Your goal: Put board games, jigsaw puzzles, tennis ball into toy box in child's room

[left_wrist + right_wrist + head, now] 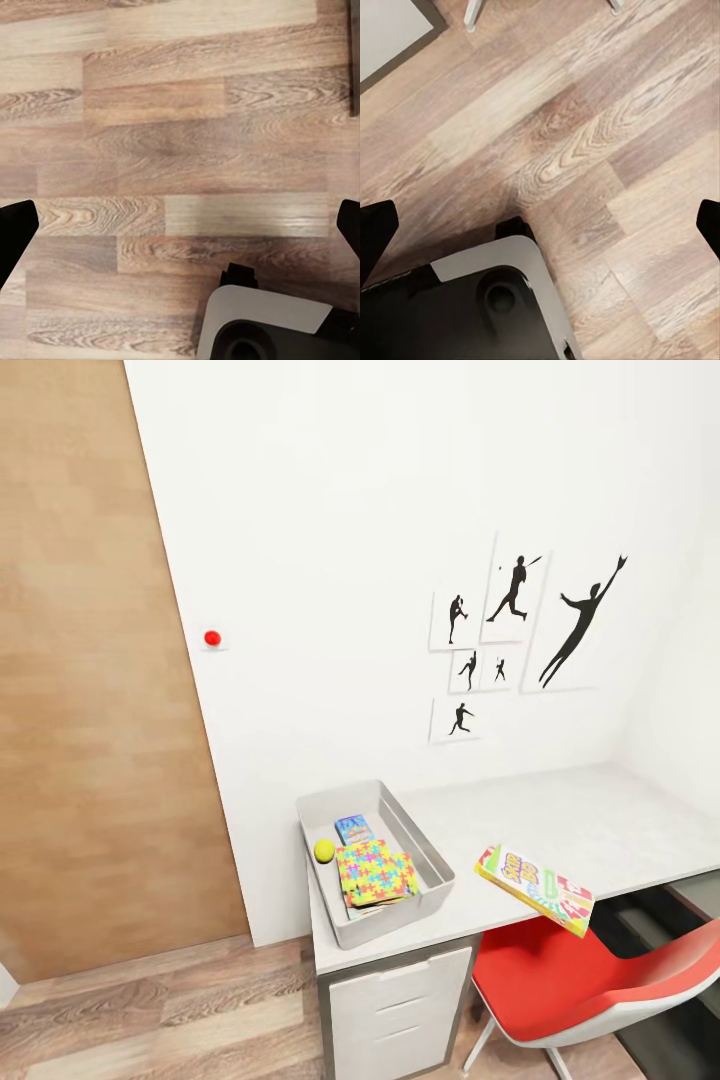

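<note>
Left gripper [180,225] fingers [13,232] spread wide, dark tips at both side edges of the left wrist frame, nothing between, wood-plank floor [180,135] beneath. Right gripper [540,225] fingers [375,229] likewise spread, empty, over same plank floor; grey-and-black robot base [487,300] at lower left of that frame, white chair legs [471,15] at top edge.

Head view: light grey toy box [425,850] at lower centre, near left end of desk [600,820], tapered walls, rounded rim, long axis running from upper left toward lower right of frame. Inside: jigsaw puzzle [375,870], flat, bright interlocking pieces in yellow, blue, pink, green, edges skewed to box walls; small yellow-green tennis ball [324,850] at left wall, just beside puzzle; blue board game [352,828] behind puzzle, flat. Outside box, right of it, apart: green-red-yellow board game [535,888], thin flat box, long axis slanting toward lower right, near front edge of desk. Smooth matte grey desk top, white drawer fronts [400,1005] below. Glossy red chair [590,980] at lower right. Black baseball-player silhouette pictures [520,640] on white wall. Wood door panel [90,660] at left.
</note>
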Robot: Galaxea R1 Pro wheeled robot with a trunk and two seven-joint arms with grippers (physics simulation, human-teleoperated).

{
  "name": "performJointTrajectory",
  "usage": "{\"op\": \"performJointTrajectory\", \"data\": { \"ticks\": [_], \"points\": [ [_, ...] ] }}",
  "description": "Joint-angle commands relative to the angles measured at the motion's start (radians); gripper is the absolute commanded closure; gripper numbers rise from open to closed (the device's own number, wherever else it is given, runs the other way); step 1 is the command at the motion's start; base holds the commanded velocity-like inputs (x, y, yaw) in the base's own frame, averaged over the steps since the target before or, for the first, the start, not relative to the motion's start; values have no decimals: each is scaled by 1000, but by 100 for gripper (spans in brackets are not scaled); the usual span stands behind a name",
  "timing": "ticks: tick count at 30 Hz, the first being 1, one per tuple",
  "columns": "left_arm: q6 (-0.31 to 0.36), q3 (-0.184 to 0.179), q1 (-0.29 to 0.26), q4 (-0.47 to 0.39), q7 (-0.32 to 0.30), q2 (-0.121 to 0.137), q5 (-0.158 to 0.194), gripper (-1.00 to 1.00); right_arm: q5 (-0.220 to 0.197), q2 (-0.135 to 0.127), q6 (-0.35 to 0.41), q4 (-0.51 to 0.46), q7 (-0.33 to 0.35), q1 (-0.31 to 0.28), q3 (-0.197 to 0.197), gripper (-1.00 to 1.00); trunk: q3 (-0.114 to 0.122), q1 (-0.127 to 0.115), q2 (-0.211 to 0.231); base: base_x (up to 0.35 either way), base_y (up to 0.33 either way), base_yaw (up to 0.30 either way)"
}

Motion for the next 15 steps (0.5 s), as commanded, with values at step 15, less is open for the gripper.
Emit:
{"op": "performJointTrajectory", "data": {
  "ticks": [15],
  "points": [
    [-5, -1, -18, -2, -3, 0, 9, -100, -4, 11, -13, 34, -15, -3, 9, -100, -1, 1, -2, 0, 0, 0]
  ]
}}
